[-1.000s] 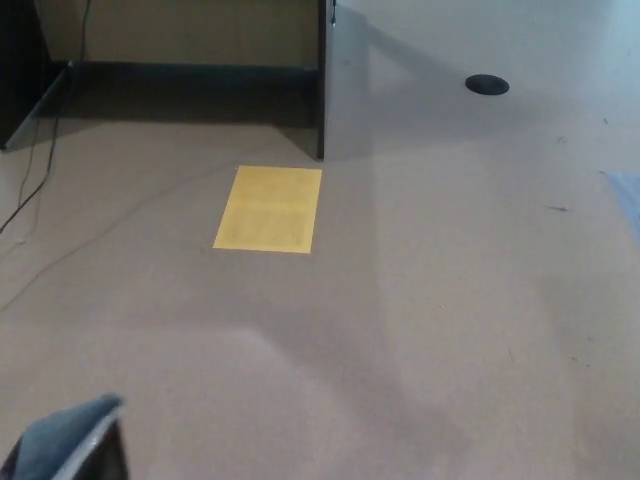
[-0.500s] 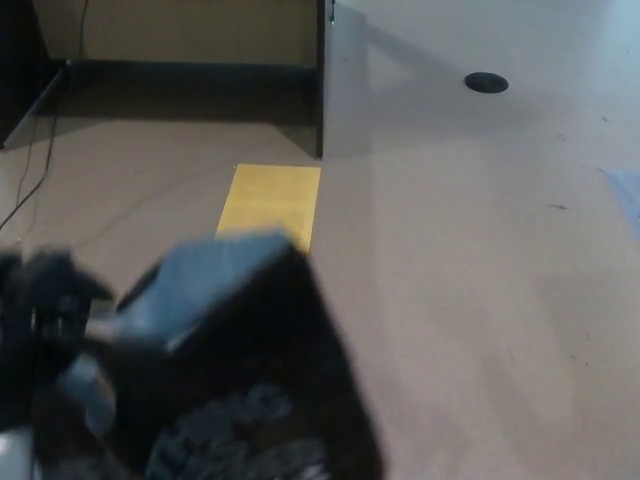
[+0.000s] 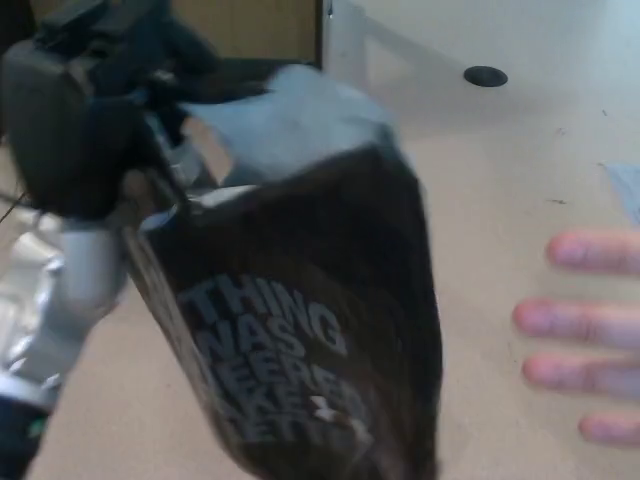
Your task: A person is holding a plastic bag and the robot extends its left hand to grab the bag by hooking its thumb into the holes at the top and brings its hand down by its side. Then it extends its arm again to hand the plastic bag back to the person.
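Left hand [image 3: 75, 110] gripping the top edge of the black plastic bag [image 3: 310, 330], fingers clamped on it, bag dangling up front, blurry. Looking like the hand-back step. Person's fingers [image 3: 580, 340] waiting at right, just beside it. Needing to reach rightward, then let go.

Office: carpet floor [image 3: 520, 150], desk panel [image 3: 322, 30]
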### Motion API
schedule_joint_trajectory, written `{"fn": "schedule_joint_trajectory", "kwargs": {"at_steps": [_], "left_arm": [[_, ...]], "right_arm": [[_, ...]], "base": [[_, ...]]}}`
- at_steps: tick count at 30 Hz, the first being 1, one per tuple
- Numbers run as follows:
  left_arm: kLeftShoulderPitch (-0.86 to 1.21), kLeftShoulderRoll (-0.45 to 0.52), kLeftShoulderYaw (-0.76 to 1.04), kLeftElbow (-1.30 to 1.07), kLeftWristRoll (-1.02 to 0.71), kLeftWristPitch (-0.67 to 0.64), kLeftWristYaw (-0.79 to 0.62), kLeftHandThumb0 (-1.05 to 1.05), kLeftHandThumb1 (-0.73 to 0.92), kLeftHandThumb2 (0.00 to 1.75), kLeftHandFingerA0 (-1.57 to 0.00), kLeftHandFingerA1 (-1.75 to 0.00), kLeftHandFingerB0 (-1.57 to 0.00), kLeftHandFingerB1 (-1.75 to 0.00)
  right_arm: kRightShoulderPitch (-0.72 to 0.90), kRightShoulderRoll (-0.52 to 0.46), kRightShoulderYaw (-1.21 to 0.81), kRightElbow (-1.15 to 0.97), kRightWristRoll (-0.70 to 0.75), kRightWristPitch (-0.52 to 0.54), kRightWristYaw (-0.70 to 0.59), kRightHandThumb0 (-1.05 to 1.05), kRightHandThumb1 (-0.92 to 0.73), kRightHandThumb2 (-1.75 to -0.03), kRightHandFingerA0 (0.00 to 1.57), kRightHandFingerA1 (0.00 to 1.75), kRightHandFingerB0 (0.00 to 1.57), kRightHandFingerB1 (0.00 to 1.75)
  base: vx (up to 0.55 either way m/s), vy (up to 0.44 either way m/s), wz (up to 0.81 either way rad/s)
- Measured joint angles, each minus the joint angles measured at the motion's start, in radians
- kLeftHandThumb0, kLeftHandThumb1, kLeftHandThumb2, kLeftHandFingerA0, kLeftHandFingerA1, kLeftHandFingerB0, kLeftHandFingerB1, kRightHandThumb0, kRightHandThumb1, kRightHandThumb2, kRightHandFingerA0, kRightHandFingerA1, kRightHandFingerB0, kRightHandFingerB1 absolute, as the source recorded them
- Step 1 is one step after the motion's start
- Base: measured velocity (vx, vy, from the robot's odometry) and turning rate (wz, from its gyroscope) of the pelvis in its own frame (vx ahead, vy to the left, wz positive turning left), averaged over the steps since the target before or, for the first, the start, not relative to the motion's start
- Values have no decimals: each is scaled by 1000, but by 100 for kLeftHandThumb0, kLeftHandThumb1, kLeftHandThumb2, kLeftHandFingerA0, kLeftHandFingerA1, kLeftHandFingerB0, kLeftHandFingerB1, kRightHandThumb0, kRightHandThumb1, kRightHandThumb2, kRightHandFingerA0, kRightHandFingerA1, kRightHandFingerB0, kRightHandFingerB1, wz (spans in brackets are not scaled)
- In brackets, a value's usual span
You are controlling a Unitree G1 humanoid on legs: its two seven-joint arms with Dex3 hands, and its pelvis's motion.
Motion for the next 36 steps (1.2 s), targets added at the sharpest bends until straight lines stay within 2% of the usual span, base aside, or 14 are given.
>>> {"fn": "schedule_joint_trajectory", "kwargs": {"at_steps": [2,3,4,7,8,10,21,22,23,28,33,34,35,36], "left_arm": [[-60,-56,-32,-19,11,34,-37,-13,74,71,-92,-174,-68,-148],[-88,-75,-42,-21,15,48,-52,-27,60,95,-123,-141,-83,-119],[-114,-89,-52,-20,18,58,-63,-20,79,66,-91,-175,-66,-149],[-205,-133,-79,-7,32,84,-95,-16,71,68,-92,-172,-69,-138],[-233,-145,-88,2,36,92,-103,-21,54,94,-125,-140,-83,-118],[-282,-161,-103,19,44,103,-112,-14,67,80,-94,-175,-66,-152],[-390,-184,-132,71,102,131,-117,-19,75,65,-88,-175,-64,-147],[-399,-184,-131,78,106,131,-117,-32,59,92,-119,-141,-76,-117],[-409,-184,-131,85,109,131,-116,-20,74,65,-91,-175,-66,-147],[-455,-189,-131,100,115,131,-116,-15,70,72,-95,-174,-67,-147],[-492,-220,-131,108,115,133,-117,-25,54,94,-125,-137,-79,-105],[-497,-229,-131,107,113,135,-122,-27,65,62,-86,-164,-78,-65],[-499,-236,-131,100,107,139,-137,-60,45,72,-25,-43,-16,-39],[-499,-241,-132,91,105,145,-153,-67,43,79,-4,-39,-3,-23]], "right_arm": [[-3,3,2,-4,0,3,0,-34,-66,-61,66,45,60,41],[-5,3,2,-5,-1,4,0,-35,-66,-61,66,45,60,41],[-5,3,3,-6,-1,6,0,-36,-65,-62,66,46,60,41],[-8,3,5,-12,-2,11,1,-34,-64,-60,67,46,61,41],[-8,2,6,-12,-2,12,1,-35,-65,-61,67,47,60,41],[-13,2,7,-13,-3,11,2,-34,-65,-60,67,46,62,41],[-18,2,4,-15,-1,9,7,-34,-65,-60,66,46,61,41],[-18,2,2,-15,0,9,8,-34,-65,-60,67,46,61,41],[-19,2,0,-16,1,9,8,-34,-66,-61,66,46,60,41],[-20,2,-4,-18,2,9,11,-33,-65,-60,68,47,63,42],[-21,3,-5,-15,2,7,12,-32,-66,-60,66,47,61,42],[-23,3,-5,-16,2,7,12,-33,-66,-61,67,48,62,42],[-24,3,-4,-16,2,7,11,-33,-64,-60,67,48,62,42],[-25,3,-4,-16,2,6,11,-32,-65,-60,67,47,62,42]], "base": [[0,0,0],[0,0,0],[0,0,0],[0,0,0],[0,0,0],[0,0,0],[0,0,0],[0,0,0],[0,0,0],[0,0,0],[0,0,0],[0,0,0],[0,0,0],[0,0,0]]}}
